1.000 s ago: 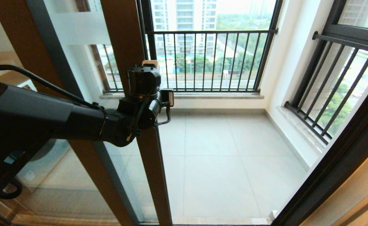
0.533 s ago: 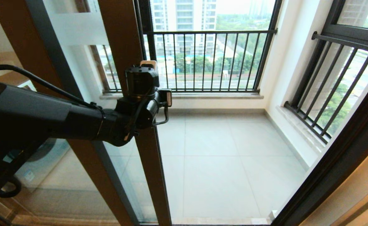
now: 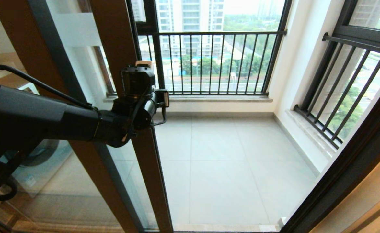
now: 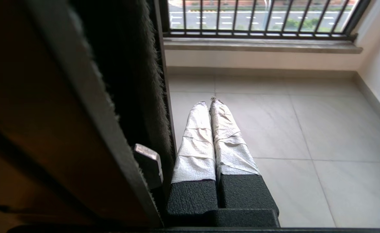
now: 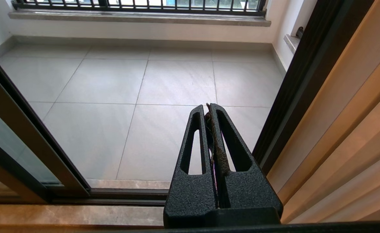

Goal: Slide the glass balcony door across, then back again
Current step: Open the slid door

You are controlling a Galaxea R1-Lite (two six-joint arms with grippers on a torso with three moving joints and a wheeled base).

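Observation:
The glass balcony door (image 3: 146,168), brown-framed with a frosted white band (image 3: 76,29) near the top, stands left of a wide opening. My left gripper (image 3: 143,63) is at mid-height against the door's free edge. In the left wrist view that gripper (image 4: 209,103) is shut and empty. Its white-taped fingers (image 4: 196,142) lie alongside the door's brush-lined edge (image 4: 138,64), beside a small metal latch (image 4: 149,161). My right gripper (image 5: 208,108) hangs shut low on the right of the doorway, out of the head view, with the door's frame (image 5: 31,142) far to its side.
A black-barred railing (image 3: 215,61) closes the balcony's far side, and a second railing (image 3: 345,94) guards the window on the right. The grey tiled floor (image 3: 235,168) lies beyond the floor track (image 5: 128,194). The dark door jamb (image 3: 348,168) bounds the opening on the right.
The door's edge and my left gripper have both moved to the left, and the opening onto the balcony has grown wider.

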